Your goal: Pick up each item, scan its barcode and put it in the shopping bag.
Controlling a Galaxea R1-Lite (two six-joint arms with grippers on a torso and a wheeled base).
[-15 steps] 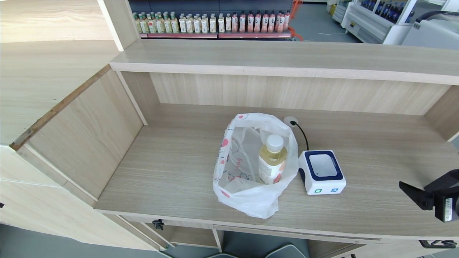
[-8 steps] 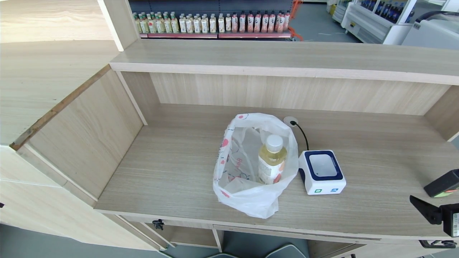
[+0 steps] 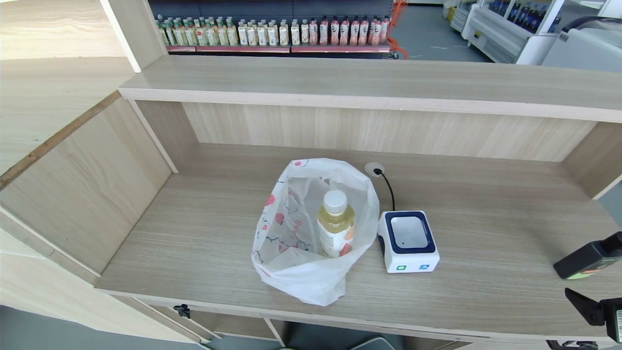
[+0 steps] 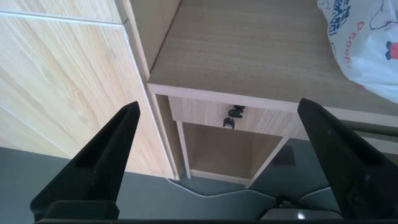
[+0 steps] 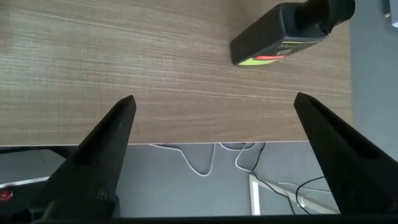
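A white plastic shopping bag (image 3: 296, 272) with red prints stands open at the middle of the wooden counter (image 3: 204, 228). Upright inside it is a bottle (image 3: 335, 224) of yellow drink with a white cap. Just right of the bag sits the white and blue barcode scanner (image 3: 407, 240), its cable running to a hole behind it. My right gripper (image 5: 214, 101) hangs open over the counter's front right edge, one of its fingers (image 3: 580, 301) showing low in the head view. My left gripper (image 4: 219, 107) is open below the counter's front left corner, and the bag's edge (image 4: 367, 43) shows beyond it.
A black bottle with a green and red label lies near the counter's right edge, just beyond my right gripper, also in the right wrist view (image 5: 289, 31). A raised shelf (image 3: 369, 82) and side walls box in the counter. A drawer lock (image 4: 233, 116) sits under the front edge.
The head camera has shifted, so the whole scene sits further left. My right gripper has drawn back toward the front edge, uncovering the black bottle on the counter.
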